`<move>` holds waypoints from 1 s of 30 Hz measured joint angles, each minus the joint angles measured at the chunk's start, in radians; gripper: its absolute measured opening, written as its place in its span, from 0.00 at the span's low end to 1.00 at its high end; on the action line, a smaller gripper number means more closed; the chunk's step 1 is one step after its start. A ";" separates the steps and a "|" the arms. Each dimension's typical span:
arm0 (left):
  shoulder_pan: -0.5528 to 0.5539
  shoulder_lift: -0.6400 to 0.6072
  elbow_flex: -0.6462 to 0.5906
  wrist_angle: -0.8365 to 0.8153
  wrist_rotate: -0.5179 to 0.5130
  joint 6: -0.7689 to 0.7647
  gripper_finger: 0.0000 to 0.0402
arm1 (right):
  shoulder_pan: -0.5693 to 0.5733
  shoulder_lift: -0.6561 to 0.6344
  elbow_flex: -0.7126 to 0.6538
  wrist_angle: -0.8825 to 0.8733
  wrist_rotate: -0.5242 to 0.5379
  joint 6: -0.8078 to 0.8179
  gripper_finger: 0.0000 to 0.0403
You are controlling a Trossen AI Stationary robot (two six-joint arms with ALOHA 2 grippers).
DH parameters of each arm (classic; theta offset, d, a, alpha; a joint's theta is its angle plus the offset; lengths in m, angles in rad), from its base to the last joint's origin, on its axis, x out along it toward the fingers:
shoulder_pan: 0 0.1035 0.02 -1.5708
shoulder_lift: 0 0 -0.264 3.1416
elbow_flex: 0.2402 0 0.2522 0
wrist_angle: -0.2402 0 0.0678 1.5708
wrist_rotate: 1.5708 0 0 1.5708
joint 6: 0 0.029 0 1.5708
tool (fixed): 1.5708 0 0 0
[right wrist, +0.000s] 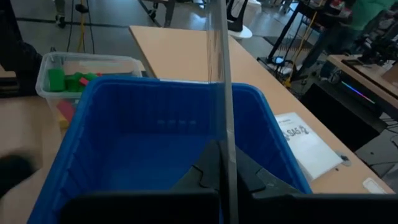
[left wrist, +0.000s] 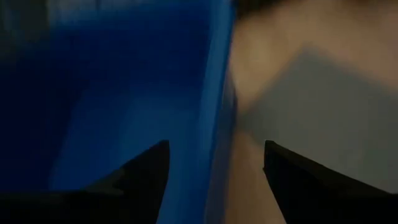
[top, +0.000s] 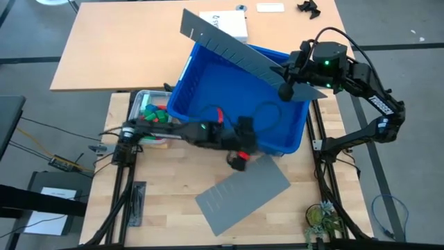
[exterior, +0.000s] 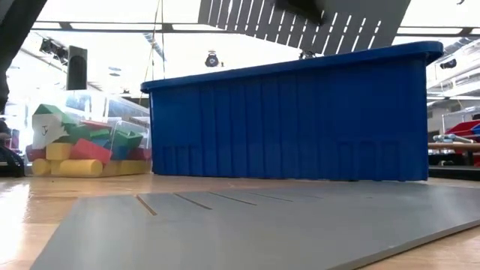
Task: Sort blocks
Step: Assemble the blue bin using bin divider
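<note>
The blocks [top: 154, 112] [exterior: 75, 150] [right wrist: 68, 81], in red, yellow, green and blue, lie piled in a small clear tub [top: 142, 97] left of the large blue bin [top: 236, 90]. My left gripper [top: 239, 154] [left wrist: 217, 168] hangs open above the bin's near wall [left wrist: 217, 106], one finger on either side, with nothing between them. My right gripper [top: 290, 75] [right wrist: 222, 171] is up over the bin's right side, shut on a grey slotted panel [top: 236, 45] [exterior: 315, 22] that slants across above the bin. My right gripper pinches the grey slotted panel between its two fingers [right wrist: 202, 174], on its flat faces near its right end [right wrist: 225, 146]. In the wrist view the panel shows edge-on, running straight out from the fingers. It hangs lifted clear above the bin.
A second grey panel [top: 243, 191] [exterior: 262, 225] lies flat on the table just in front of the bin. A white box [top: 225, 24] and a small black part [top: 309, 7] lie on the far table. The arms' frames [top: 333, 201] flank the work area.
</note>
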 joint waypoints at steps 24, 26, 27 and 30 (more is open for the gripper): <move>0.130 -0.064 -0.109 -0.160 -0.043 0.045 0.47 | 0.000 -0.001 0.000 -0.016 -0.008 0.009 0.00; 0.135 -0.066 -0.108 -0.155 -0.043 0.070 0.46 | 0.000 -0.001 0.000 -0.016 -0.009 0.009 0.00; 0.138 -0.066 -0.108 -0.161 -0.043 0.078 0.46 | 0.000 -0.001 0.000 -0.016 -0.009 0.009 0.00; 0.159 -0.053 -0.108 -0.173 -0.043 0.082 0.46 | 0.000 -0.001 0.000 -0.016 -0.009 0.007 0.00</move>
